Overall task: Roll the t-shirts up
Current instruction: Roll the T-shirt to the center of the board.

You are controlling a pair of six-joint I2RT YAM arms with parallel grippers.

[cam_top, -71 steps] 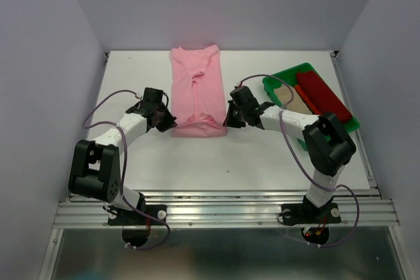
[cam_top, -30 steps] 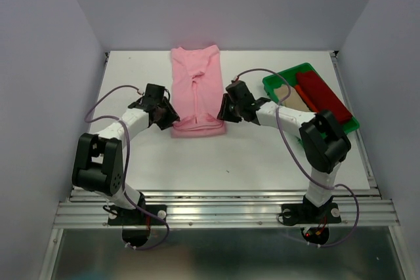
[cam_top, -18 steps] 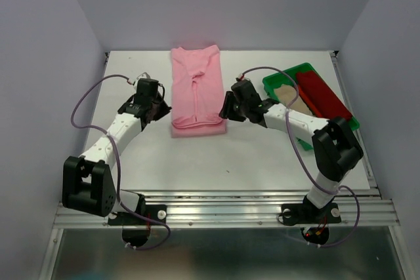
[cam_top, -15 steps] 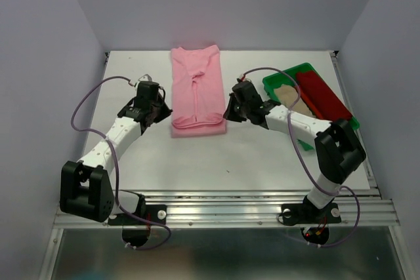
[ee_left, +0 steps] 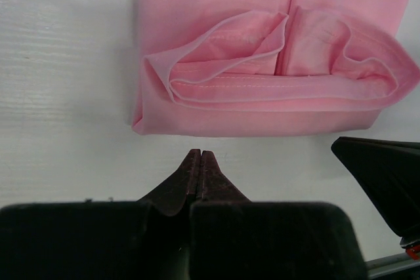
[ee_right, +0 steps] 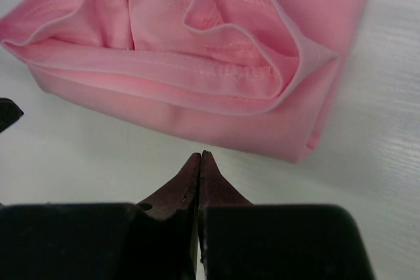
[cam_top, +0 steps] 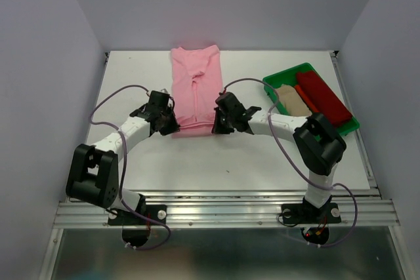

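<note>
A light pink t-shirt point(cam_top: 195, 86) lies folded into a long strip on the white table, its near end turned over into a loose fold point(ee_left: 262, 96) point(ee_right: 190, 77). My left gripper point(cam_top: 172, 124) point(ee_left: 200, 154) is shut and empty, its tips above the table just short of the fold's left part. At the fold's right corner my right gripper point(cam_top: 216, 124) point(ee_right: 200, 155) is also shut on nothing, apart from the cloth. A dark red t-shirt point(cam_top: 321, 96) and a beige one point(cam_top: 289, 98) lie in the tray.
The green plastic tray point(cam_top: 289, 72) stands at the right of the table, behind my right arm. In the left wrist view the right gripper's black body point(ee_left: 387, 175) shows close at the right. Booth walls enclose the table's back and sides.
Both grippers have shut. They moved in from the shirt's sides to the near edge of its turned-over end. The pink fold itself has hardly shifted.
</note>
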